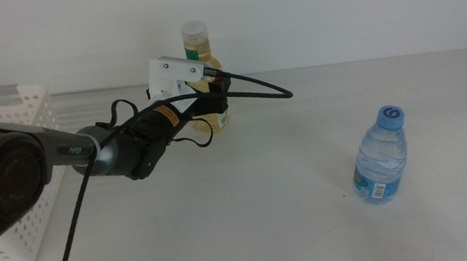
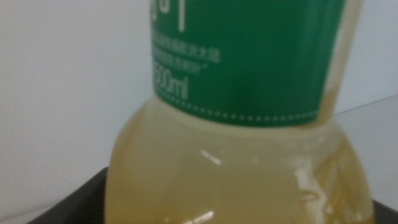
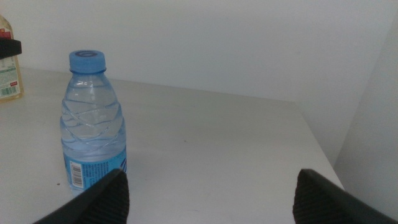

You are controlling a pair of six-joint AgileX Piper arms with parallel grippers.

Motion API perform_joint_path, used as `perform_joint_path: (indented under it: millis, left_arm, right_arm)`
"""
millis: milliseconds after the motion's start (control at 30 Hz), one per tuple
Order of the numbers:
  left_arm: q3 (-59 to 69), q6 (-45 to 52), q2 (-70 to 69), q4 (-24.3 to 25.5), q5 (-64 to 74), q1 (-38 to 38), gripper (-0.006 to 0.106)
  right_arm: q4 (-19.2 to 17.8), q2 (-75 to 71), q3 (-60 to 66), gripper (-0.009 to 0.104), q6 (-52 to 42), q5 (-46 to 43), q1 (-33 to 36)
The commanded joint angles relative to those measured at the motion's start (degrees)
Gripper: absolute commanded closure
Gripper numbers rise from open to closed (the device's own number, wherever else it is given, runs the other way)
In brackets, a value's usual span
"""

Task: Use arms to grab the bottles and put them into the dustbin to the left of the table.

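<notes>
- Nearest the middle camera, the left arm (image 1: 12, 175) reaches in from the left side, its dark body large and blurred at the edge, with black cables (image 1: 246, 86) looping over the white housing behind the wrist.
- At the far end, the left pincer (image 1: 214, 106) sits at the yellow drink bottle (image 1: 203, 68), around the lower body under the green label. From its own wrist view the bottle (image 2: 236, 155) fills the picture and only a dark sliver of a jaw shows at the bottom edge; the pincer is open, not clenched on the bottle.
- That bottle stands upright near the back of the bench (image 1: 278, 221), well apart from the basket (image 1: 15, 119) at the left edge.
- It looks nearly full, so I judge it fairly heavy for its size, with smooth, slippery plastic walls that give a little under pressure. The narrower band at the label looks like the better place to hold than the bulging base.
- On the right, the small water bottle (image 1: 381, 157) stands upright with its blue cap on. It also looks full, with ribbed, thin walls that may dent; a grip across the ribbed middle seems safest.
- Waiting close to it, the right pincer (image 3: 211, 193) is spread wide, holding nothing.
- No red can shows in any view.
</notes>
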Motion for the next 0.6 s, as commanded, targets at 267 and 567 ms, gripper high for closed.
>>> perform_joint_path:
  millis: [267, 567]
  left_arm:
    - [-2.7, -1.1, -2.9, -1.0, -3.3, 0.3, 0.053]
    - [4.0, -6.0, -11.4, 5.7, 3.5, 0.2, 0.094]
  right_arm:
    - [-0.8, -1.6, -0.4, 0.011, -0.6, -4.4, -0.3]
    - [-0.8, -1.6, -0.4, 0.011, -0.6, -4.4, -0.3]
